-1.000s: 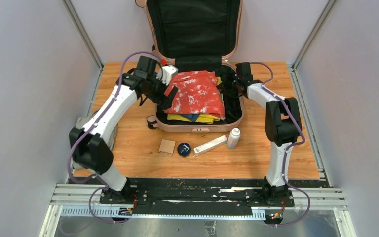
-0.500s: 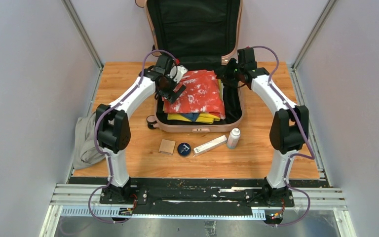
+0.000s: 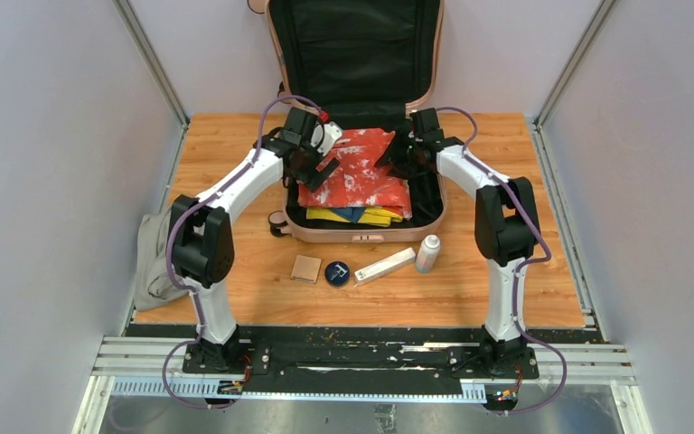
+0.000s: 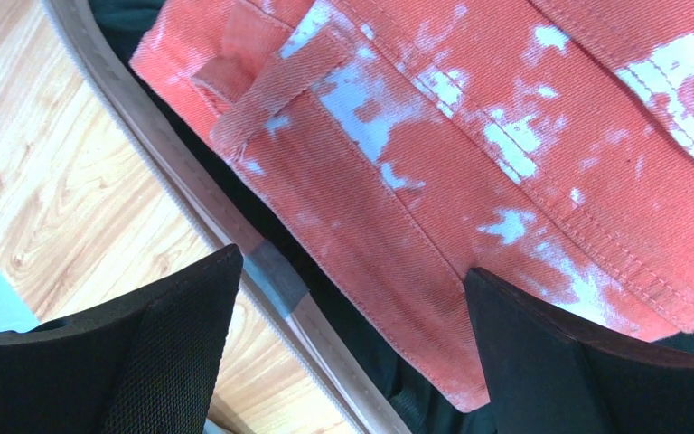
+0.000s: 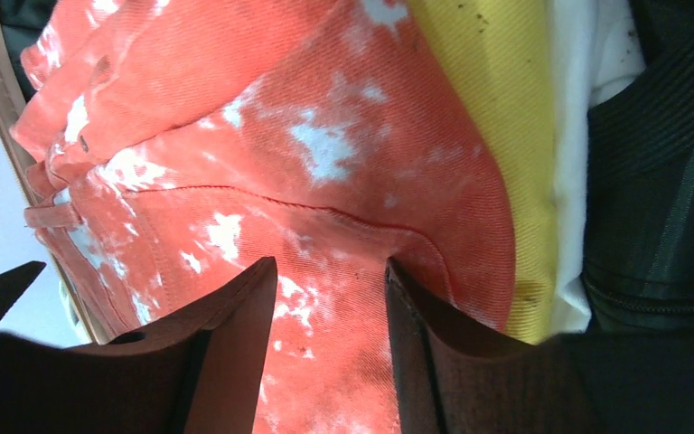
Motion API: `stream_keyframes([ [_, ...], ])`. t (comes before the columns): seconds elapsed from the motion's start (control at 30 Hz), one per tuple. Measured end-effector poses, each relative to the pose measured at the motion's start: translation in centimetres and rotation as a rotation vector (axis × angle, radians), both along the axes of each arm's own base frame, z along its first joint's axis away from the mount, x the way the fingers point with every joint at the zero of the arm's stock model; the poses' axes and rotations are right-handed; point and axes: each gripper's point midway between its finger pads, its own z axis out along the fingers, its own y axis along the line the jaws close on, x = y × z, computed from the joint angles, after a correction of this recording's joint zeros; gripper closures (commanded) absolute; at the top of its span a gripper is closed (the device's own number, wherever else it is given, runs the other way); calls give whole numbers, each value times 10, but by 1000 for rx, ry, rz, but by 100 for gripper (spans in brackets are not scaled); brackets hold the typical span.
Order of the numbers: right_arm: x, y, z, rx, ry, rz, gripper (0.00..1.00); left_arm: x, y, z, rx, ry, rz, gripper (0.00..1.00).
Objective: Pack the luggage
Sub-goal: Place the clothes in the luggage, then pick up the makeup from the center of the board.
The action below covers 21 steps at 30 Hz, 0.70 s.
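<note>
Where pale walls (image 3: 54, 136) close in on three sides, the top view shows a wooden table (image 3: 235, 181) with metal rails (image 3: 361, 362) along its near edge, and two arms bolted there. One luggage (image 3: 361, 237) lies open at the far middle of the table, its black-lined lid (image 3: 352, 45) standing up against the back wall and cut off at the top of the picture. In it a red cloth (image 3: 361, 176) splashed with white lies on a yellow cloth (image 3: 361, 217), with a strip of blue showing between them. Four small things sit in a row just in front of the luggage: a brown card (image 3: 305, 268), a dark round tin (image 3: 337, 273), a white box (image 3: 384, 266) and a white bottle (image 3: 427, 253). One grey cloth (image 3: 152, 258) hangs at the left edge, partly hidden by the left arm. The left gripper (image 3: 323, 167) and right gripper (image 3: 390, 154) sit over the far corners of the red cloth; their jaws are too small to read here. In the left wrist view the left gripper (image 4: 352, 262) stands wide apart and empty above the cloth's hem and the luggage's rim (image 4: 145, 154). In the right wrist view the right gripper (image 5: 330, 264) shows a narrow gap with flat red cloth beyond it and nothing pinched; a white layer (image 5: 578, 136) edges the yellow, too cropped to name.
</note>
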Motion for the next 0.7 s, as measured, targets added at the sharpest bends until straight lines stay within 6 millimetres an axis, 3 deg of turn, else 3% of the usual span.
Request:
stream_keyframes([
  [0.1,-1,5,10,-5,-13,17,25,-2,1,10,-5,-21,-2,0],
  [0.2,-3,4,32,-31,-40,39,11,-4,4,22,-7,-42,-1,0],
  [0.27,-10,-4,53,-64,-69,43,6,-9,8,34,-16,-49,-5,0],
  [0.37,-32,-23,104,-129,-159,27,3,-21,18,61,-19,-78,-12,0],
  [0.47,-74,-55,164,-209,-302,-28,2,-35,32,107,-47,-163,3,0],
  [0.53,-114,-73,191,-252,-387,-53,2,-46,44,140,-77,-236,21,0],
  [0.6,-152,-83,201,-278,-438,-54,2,-59,62,173,-111,-309,55,0],
  [0.7,-202,-94,182,-335,-442,-26,2,-80,88,202,-144,-384,110,0],
])
